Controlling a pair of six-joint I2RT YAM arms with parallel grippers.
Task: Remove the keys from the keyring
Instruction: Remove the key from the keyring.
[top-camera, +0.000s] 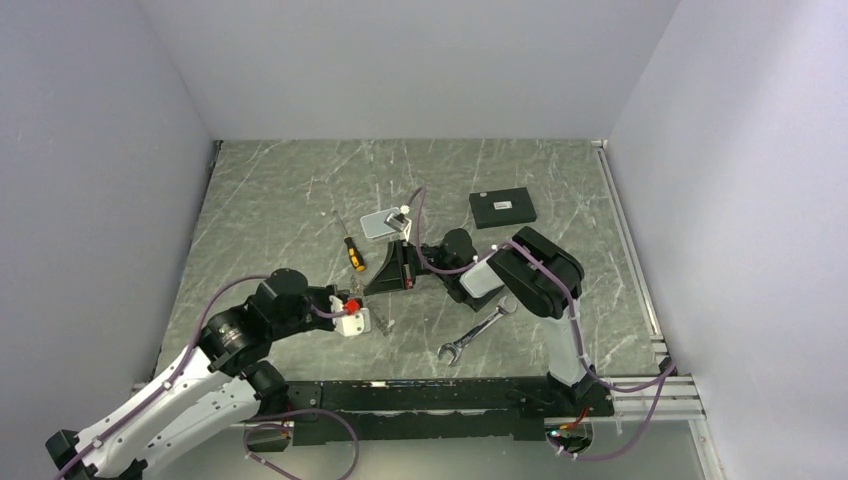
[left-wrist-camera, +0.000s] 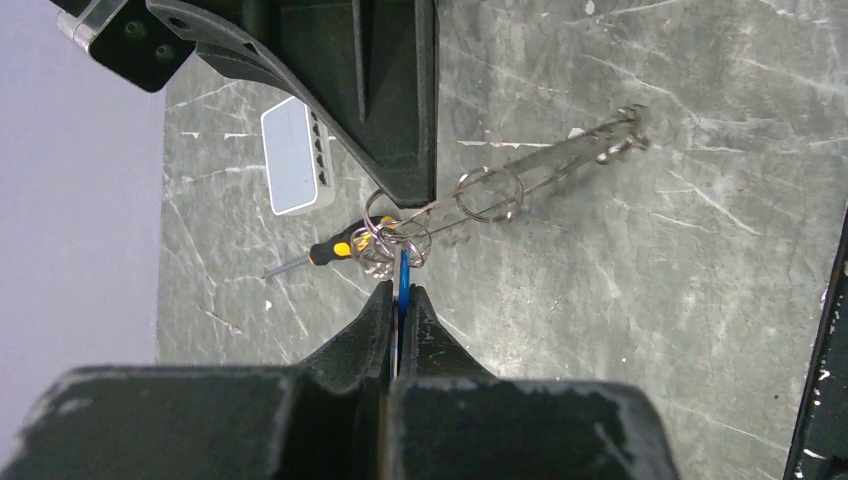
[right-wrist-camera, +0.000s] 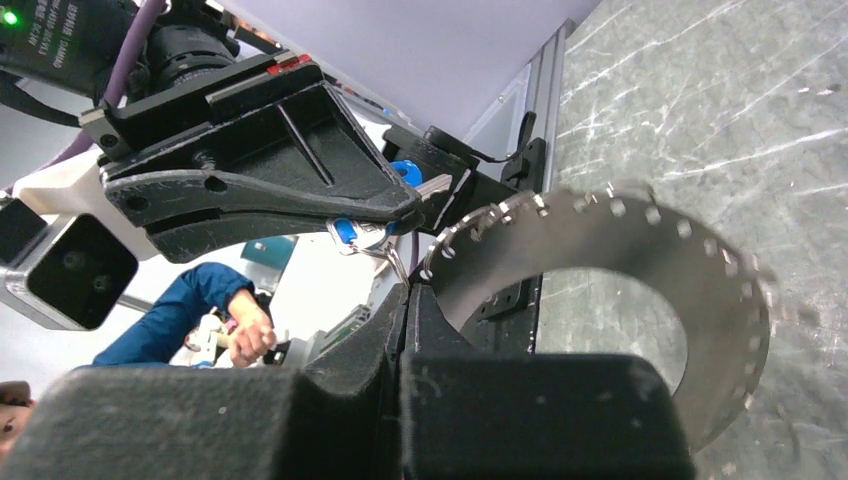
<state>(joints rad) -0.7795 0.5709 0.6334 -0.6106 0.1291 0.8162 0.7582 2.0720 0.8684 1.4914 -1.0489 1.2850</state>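
The keyring is a grey toothed disc held off the table, its rim made of plain metal with small bumps. In the left wrist view the keyring shows edge-on, running right from a cluster of small rings. My left gripper is shut on the blue plastic-tagged piece that hangs from those rings. My right gripper is shut on the keyring's edge, its tip just above the small rings. From above, both grippers meet tip to tip.
A silver wrench lies near the right arm. A black flat rectangle sits at the back right. A white box and an orange-and-black screwdriver lie just behind the grippers.
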